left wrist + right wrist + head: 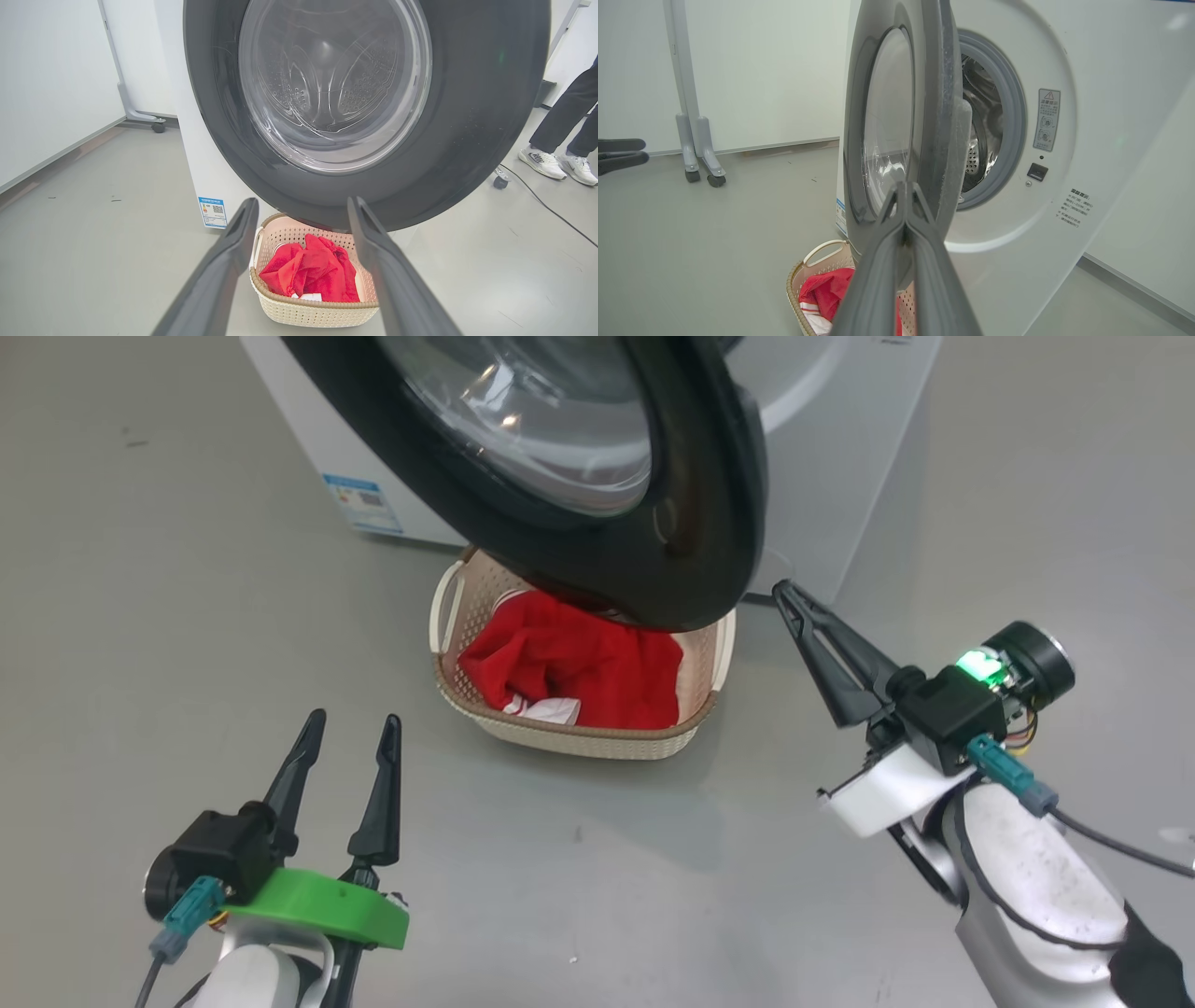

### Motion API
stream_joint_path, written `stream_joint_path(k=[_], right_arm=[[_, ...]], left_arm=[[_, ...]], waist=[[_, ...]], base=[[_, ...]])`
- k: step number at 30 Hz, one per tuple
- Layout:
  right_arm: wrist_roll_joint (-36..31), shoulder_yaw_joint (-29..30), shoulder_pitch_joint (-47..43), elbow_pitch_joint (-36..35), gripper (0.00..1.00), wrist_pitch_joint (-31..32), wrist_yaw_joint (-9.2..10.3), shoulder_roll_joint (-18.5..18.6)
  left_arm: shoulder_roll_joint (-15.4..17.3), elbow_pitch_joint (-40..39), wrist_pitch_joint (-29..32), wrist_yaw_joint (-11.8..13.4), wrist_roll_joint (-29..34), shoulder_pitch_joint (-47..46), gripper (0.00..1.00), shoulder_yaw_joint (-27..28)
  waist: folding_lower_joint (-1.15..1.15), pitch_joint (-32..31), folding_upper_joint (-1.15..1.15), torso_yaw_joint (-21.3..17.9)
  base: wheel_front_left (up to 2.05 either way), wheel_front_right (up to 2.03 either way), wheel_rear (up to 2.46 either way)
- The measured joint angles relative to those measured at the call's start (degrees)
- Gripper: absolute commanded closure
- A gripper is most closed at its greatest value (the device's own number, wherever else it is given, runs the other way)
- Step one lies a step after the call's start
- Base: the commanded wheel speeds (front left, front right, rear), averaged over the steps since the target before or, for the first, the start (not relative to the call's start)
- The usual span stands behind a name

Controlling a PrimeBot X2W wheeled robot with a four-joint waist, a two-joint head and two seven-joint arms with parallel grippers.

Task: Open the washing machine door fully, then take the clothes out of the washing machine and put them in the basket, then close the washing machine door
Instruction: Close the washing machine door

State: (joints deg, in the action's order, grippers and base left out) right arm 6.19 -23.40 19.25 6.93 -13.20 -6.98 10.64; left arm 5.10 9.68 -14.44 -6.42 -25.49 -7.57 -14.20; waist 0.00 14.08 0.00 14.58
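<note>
In the head view, the left gripper [355,719] sat at seven o'clock with its fingers spread and nothing between them. Past it, near centre, the basket [569,737] stood on the floor just before the washer [840,448]. It held the clothes [579,663], red with a bit of white showing. The door [691,523] hung half open above the basket, from about twelve o'clock. At four o'clock the right gripper [782,590] had its fingers pressed together and empty, the tip just beside the door's lower free edge. Whether it touched could not be told.

The clothes looked soft and light, and needed no more handling. The door was probably stiff, hinged and fairly heavy, with a glossy rim that a fingertip could slide on. It would best be pushed on the black rim near the free edge, not on the glass.

The right wrist view alone showed the door edge-on and, behind it, the gasket and drum [980,140], with no clothes in the visible part. The left wrist view showed a person's shoes [556,163] at three o'clock.
</note>
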Motion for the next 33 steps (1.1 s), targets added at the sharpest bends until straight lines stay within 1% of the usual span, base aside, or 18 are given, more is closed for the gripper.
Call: stream_joint_path(k=[7,18,23,26,33], right_arm=[[0.3,-0.8,5.0,1.9,1.0,0.9,-0.01,1.1],[1.0,-2.1,12.2,5.0,1.0,1.6,-0.02,4.0],[1.8,-1.9,14.6,5.9,1.0,1.6,-0.12,4.4],[2.0,-1.4,16.0,6.4,1.0,1.6,-0.49,5.2],[2.4,0.3,19.7,7.3,1.0,1.6,-0.52,6.7]], left_arm=[[-1.1,-0.1,0.0,-0.4,-0.7,-1.2,0.0,0.1],[-2.2,0.0,0.0,-0.5,-0.7,-3.8,0.0,0.6],[-2.3,0.0,0.0,-0.5,-0.7,-4.0,0.0,1.0],[-2.5,-0.1,0.0,-0.5,-0.7,-4.5,0.0,1.0],[-2.7,-0.3,0.0,-0.5,-0.7,-5.9,0.0,0.8]], waist=[[0.0,3.3,0.0,3.5],[0.0,8.2,0.0,8.0],[0.0,10.1,0.0,8.9],[0.0,11.1,0.0,9.1],[0.0,13.2,0.0,9.2]], base=[[0.0,0.0,0.0],[0.0,0.0,0.0],[0.0,0.0,0.0],[0.0,0.0,0.0],[0.0,0.0,0.0]])
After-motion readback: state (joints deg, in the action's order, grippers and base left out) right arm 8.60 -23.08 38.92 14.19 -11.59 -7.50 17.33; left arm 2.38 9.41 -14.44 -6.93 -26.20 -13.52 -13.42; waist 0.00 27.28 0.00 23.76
